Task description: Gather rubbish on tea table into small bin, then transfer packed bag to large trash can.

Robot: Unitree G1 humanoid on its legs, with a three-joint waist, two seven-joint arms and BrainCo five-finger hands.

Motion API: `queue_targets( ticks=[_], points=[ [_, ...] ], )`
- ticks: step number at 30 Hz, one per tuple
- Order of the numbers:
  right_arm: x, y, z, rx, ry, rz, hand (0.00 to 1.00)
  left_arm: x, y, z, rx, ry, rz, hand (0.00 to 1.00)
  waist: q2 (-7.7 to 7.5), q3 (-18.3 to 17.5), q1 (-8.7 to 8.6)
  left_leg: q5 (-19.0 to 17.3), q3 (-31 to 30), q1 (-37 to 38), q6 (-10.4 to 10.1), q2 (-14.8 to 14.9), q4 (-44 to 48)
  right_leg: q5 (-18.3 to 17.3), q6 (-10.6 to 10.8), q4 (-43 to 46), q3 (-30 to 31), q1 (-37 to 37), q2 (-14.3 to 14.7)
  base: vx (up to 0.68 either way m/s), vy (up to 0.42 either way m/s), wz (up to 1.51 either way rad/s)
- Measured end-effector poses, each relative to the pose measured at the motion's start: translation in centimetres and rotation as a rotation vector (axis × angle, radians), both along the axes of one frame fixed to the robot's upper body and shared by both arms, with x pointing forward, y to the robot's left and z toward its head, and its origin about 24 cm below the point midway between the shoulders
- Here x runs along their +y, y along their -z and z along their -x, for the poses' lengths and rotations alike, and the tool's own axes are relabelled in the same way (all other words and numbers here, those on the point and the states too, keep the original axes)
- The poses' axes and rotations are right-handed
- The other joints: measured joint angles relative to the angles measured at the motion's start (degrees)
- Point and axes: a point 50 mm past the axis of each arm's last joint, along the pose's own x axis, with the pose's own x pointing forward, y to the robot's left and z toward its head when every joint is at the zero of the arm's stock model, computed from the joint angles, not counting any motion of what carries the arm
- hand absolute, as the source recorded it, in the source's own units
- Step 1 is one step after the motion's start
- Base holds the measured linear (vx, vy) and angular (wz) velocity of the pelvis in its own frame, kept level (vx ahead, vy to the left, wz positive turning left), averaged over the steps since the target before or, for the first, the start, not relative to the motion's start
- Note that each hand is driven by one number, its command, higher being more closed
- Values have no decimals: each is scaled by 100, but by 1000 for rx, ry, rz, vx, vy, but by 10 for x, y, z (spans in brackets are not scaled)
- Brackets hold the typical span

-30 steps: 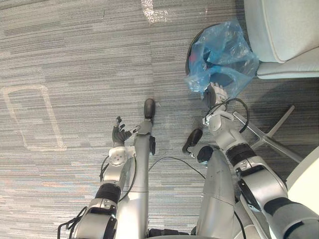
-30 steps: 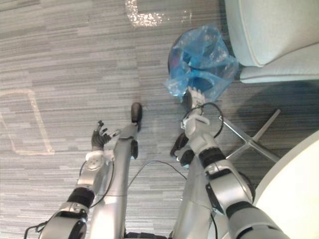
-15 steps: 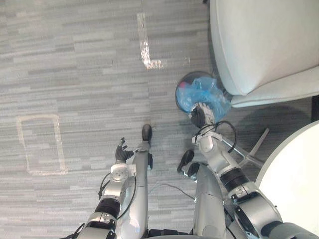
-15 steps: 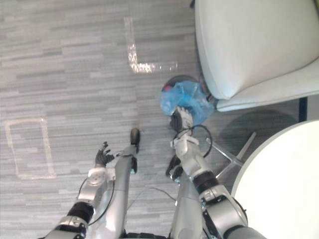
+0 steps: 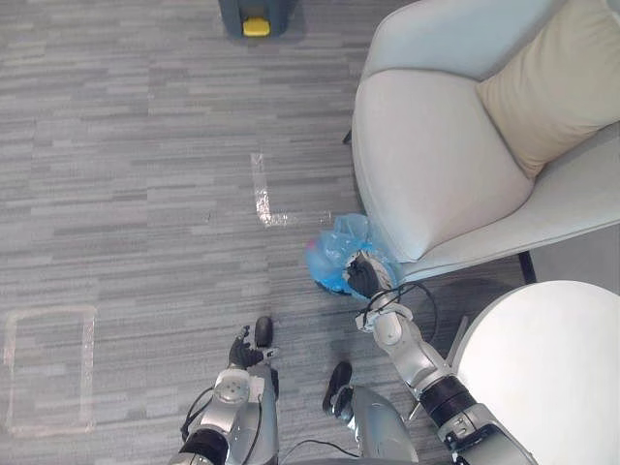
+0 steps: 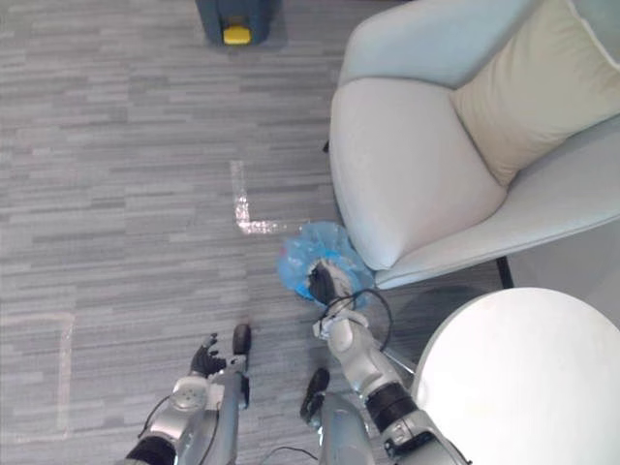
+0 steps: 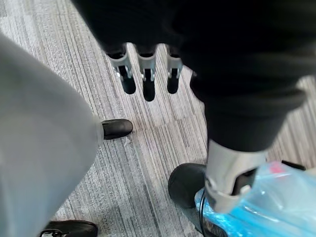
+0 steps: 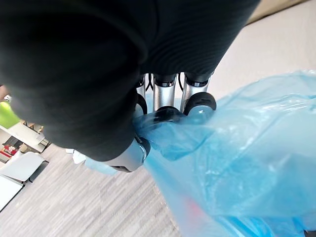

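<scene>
Gathering part looks done imo: the blue bag [image 5: 332, 260] is bunched up and in the right hand [image 5: 364, 275], w/ something reddish showing thru the plastic. Right wrist view is clear abt the grip: fingers [image 8: 165, 96] curled tight round the gathered neck of the bag, thumb closing in under it. Bag is just beside the front edge of the pale armchair [image 5: 436, 174], near the round white surface [image 5: 542, 358]. Left hand [image 5: 242, 351] is down low on the other side, its fingers straight and apart, holding nothing.

What's left = the transfer. The large trash can [image 5: 256, 15], prob that dark one w/ the yellow pedal at the far end of the floor, is well apart from the bag, so the whole carry + drop is not yet done. Can't tell if the bag is tied.
</scene>
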Motion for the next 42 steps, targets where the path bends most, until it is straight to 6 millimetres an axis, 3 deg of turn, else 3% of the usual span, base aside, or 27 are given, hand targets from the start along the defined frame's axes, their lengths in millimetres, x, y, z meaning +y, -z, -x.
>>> queue_targets(
  ticks=[4,14,20,25,37,42],
  points=[
    [-1,9,10,45,-22,-24,100,3,4,11,27,34,-19,0,18,-403,-49,188,156,609,-29,-23,-623,140,35,-415,124,413,52,43,-7,-19],
    [-11,-12,18,-18,-94,-66,100,-6,-15,8,-83,108,-20,0,167,-708,-133,316,151,1094,-23,-84,-968,269,108,-827,232,825,94,-33,15,-4],
    [-21,-40,24,-102,-233,-49,100,-15,-49,-4,-254,247,-64,0,221,-900,-144,282,183,1204,12,-78,-971,422,108,-1093,274,1020,133,11,3,-3],
    [-25,-45,29,-96,-309,-27,100,-20,-78,-15,-400,325,-104,0,216,-1019,-156,269,300,1379,3,-50,-982,513,87,-1214,457,1170,188,22,-11,-18],
    [-25,-48,35,-46,-394,-54,100,-32,-112,-21,-566,473,-152,0,213,-1365,-273,274,355,1433,3,32,-1007,629,35,-1292,573,1176,283,-19,-2,-5],
    [-17,-67,40,-111,-456,-126,100,-42,-130,-28,-646,569,-157,0,224,-1444,-278,278,425,1476,10,28,-1009,644,43,-1291,649,1174,272,-26,14,-7]
  ],
)
